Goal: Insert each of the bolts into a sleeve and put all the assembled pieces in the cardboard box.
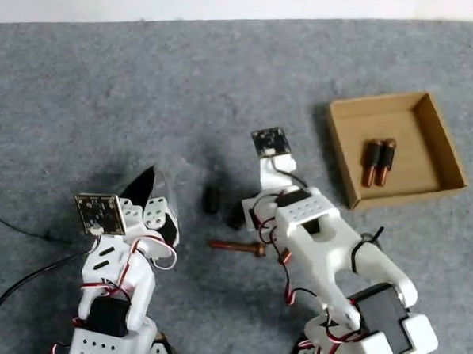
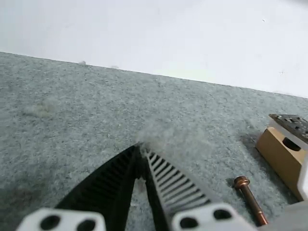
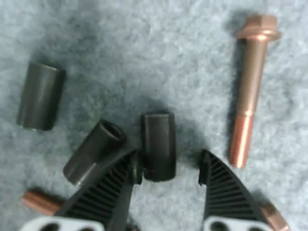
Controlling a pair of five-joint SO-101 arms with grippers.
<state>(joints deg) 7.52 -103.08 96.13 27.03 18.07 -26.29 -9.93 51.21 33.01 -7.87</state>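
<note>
My right gripper (image 3: 171, 166) is open and points down at the grey mat, with one black sleeve (image 3: 158, 144) lying between its fingers. A second sleeve (image 3: 94, 151) lies tilted beside it, touching one finger, and a third (image 3: 41, 96) lies farther off. A copper bolt (image 3: 252, 86) rests to the other side. In the high view the right gripper (image 1: 240, 215) is at the table's middle, near a sleeve (image 1: 211, 198) and a bolt (image 1: 236, 245). My left gripper (image 1: 151, 175) (image 2: 140, 153) is shut and holds nothing, a little left of them. The bolt (image 2: 250, 199) lies off to its side.
The cardboard box (image 1: 395, 146) stands at the right with two assembled pieces (image 1: 378, 162) inside. Copper ends of other bolts (image 3: 38, 202) poke in beside the right gripper's fingers. The grey mat (image 1: 97, 97) stretches open toward the far side and the left.
</note>
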